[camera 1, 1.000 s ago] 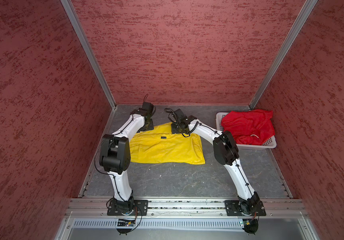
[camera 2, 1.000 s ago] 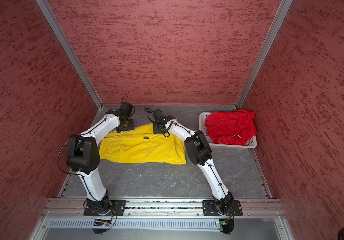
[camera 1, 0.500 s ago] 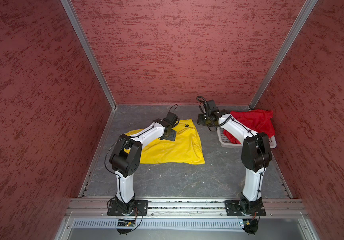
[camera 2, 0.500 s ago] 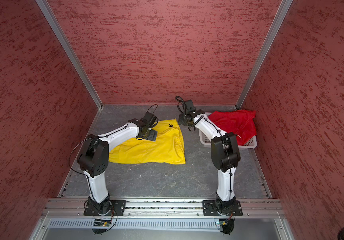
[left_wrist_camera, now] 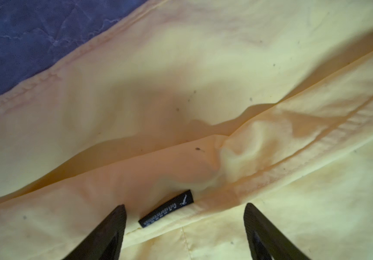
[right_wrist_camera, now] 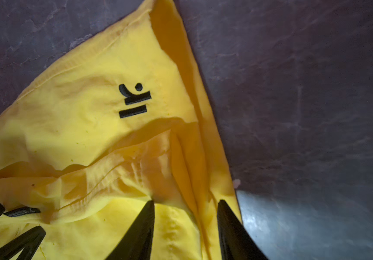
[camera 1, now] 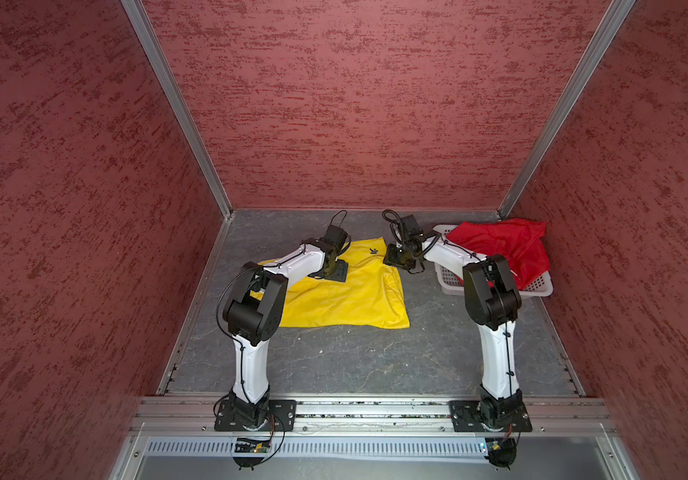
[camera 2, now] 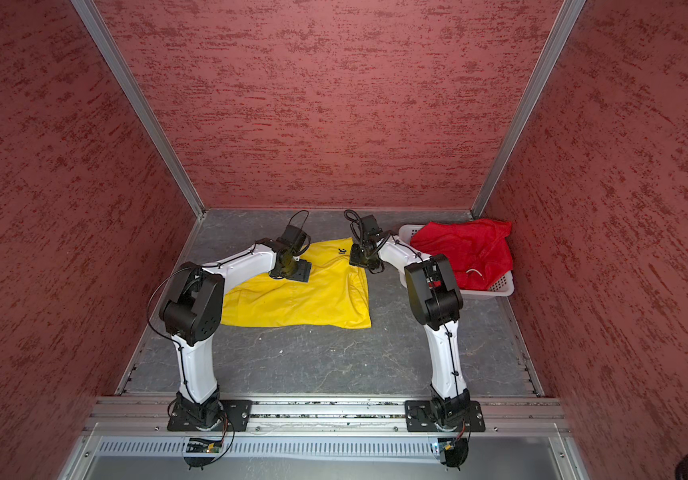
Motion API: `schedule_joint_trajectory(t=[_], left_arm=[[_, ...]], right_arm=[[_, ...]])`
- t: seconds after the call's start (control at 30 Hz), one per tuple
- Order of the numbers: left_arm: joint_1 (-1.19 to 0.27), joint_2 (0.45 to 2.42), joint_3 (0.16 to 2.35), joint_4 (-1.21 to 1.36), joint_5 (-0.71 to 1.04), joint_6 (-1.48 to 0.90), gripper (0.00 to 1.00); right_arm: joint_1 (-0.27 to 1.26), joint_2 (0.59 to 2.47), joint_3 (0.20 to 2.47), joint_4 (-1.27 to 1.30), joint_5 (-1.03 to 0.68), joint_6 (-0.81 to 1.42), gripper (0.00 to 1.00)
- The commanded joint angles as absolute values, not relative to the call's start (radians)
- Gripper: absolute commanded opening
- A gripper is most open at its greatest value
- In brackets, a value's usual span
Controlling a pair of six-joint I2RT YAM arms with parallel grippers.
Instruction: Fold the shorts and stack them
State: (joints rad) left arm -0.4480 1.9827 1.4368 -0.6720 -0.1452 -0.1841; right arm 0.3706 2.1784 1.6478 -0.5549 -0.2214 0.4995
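Red textured walls (camera 1: 375, 104) box in a gray mottled surface (camera 1: 354, 361). The yellow shorts (camera 1: 346, 299) lie flat mid-surface; the red shorts (camera 1: 500, 245) are heaped in a white basket (camera 1: 535, 290) at the far right. The left pincer (left_wrist_camera: 184, 207) and the right pincer (right_wrist_camera: 185, 202) stand apart above the yellow shorts.

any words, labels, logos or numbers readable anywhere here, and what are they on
Black logo on the yellow shorts: no letters, just a sign of two bars, a hook and a dot.
Black tag sewn to the same shorts: pale print, too blurred to read.
No other readable text shows.
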Motion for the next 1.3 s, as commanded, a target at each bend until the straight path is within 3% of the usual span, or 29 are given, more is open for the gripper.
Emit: schedule_joint_trajectory(t=[0.0, 0.3, 0.37, 0.43, 0.53, 0.6, 0.77, 1.07, 1.27], left_arm=[[-0.437, 2.027, 1.439, -0.643, -0.11, -0.164, 0.79], [-0.421, 2.062, 1.443, -0.62, -0.127, -0.14, 0.72], [-0.42, 2.073, 1.447, -0.614, -0.132, -0.138, 0.56], [-0.421, 2.087, 1.454, -0.616, -0.135, -0.144, 0.3], [-0.422, 2.09, 1.475, -0.642, -0.132, -0.146, 0.13], [-0.423, 2.072, 1.482, -0.65, -0.149, -0.147, 0.07], [-0.423, 1.99, 1.489, -0.663, -0.16, -0.156, 0.0], [-0.428, 1.87, 1.546, -0.717, -0.155, -0.163, 0.0], [-0.419, 1.888, 1.602, -0.73, -0.16, -0.143, 0.0]], right_arm=[[0.373, 2.207, 1.7, -0.517, -0.269, 0.52, 0.45], [0.373, 2.244, 1.771, -0.518, -0.27, 0.535, 0.43], [0.374, 2.246, 1.776, -0.518, -0.269, 0.537, 0.38], [0.373, 2.244, 1.776, -0.52, -0.267, 0.54, 0.3], [0.372, 2.227, 1.763, -0.518, -0.255, 0.543, 0.1], [0.373, 2.21, 1.754, -0.52, -0.239, 0.542, 0.0], [0.373, 2.148, 1.737, -0.521, -0.202, 0.54, 0.0], [0.374, 2.037, 1.746, -0.514, -0.175, 0.552, 0.0], [0.374, 2.103, 1.925, -0.567, -0.163, 0.534, 0.0]])
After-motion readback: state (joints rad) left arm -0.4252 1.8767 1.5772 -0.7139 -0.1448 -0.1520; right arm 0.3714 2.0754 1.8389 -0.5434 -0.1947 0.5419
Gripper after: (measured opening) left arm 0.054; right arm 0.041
